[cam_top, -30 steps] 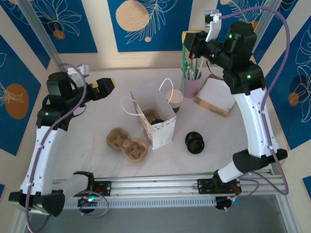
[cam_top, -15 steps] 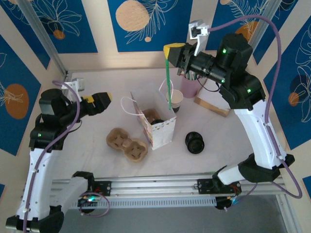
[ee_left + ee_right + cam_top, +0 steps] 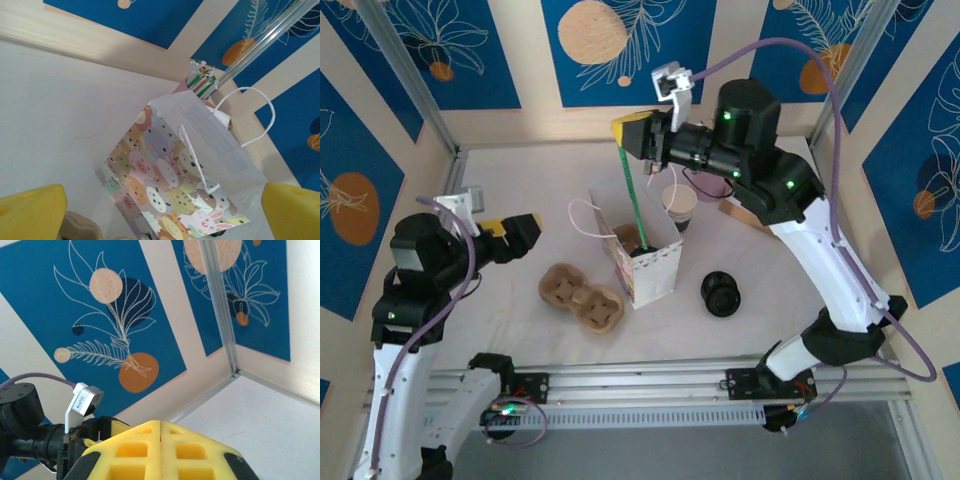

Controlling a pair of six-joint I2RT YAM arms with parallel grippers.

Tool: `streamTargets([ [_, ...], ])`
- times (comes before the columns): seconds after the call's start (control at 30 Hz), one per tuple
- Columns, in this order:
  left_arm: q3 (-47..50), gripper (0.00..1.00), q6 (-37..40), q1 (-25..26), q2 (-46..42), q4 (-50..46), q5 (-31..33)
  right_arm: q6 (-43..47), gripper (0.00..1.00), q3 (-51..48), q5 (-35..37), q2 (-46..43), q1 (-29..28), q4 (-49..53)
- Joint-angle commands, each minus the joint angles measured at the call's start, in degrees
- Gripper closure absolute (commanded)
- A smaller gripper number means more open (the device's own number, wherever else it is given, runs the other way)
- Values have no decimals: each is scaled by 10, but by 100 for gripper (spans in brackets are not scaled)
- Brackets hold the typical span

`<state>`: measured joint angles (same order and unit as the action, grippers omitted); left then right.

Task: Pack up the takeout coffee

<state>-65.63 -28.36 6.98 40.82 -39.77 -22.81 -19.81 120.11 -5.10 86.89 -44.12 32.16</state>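
Left claw sits mid-left, pads wide apart, with bare table around it. It's slid lower than a second ago. The paper bag is mid-frame with the takeout coffee inside. Right claw has swung in from the upper right, clamped on a green straw that hangs above the bag.

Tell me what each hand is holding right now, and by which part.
The right hand pinches a green straw by its top end; the left hand is open and empty.
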Motion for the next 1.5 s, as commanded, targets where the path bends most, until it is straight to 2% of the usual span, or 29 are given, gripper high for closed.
streamTargets([
  [0.0, 10, 0, 7, -3, -2, -10, 9, 5, 100, 10, 23, 17, -16, -4],
  [0.3, 16, 0, 7, -3, 8, 2, -7, 64, 100, -28, 111, 46, -22, -43],
  [0.47, 20, 0, 2, -4, 14, 13, -14, 66, 100, -69, 125, 54, -14, -97],
  [0.63, 32, 0, -15, -3, 21, 40, -33, 54, 100, -134, 139, 47, -13, -185],
  [0.87, 33, 0, -37, -3, 41, 76, -65, 59, 100, -289, 187, 12, -13, -378],
  [1.0, 27, 0, -34, -3, 48, 76, -68, 77, 100, -337, 209, 8, -13, -459],
  [1.23, 31, 0, -36, -2, 54, 81, -70, 95, 100, -385, 238, 13, -16, -541],
  [1.47, 31, 0, -38, -2, 63, 86, -73, 96, 100, -434, 255, 21, -22, -573],
])
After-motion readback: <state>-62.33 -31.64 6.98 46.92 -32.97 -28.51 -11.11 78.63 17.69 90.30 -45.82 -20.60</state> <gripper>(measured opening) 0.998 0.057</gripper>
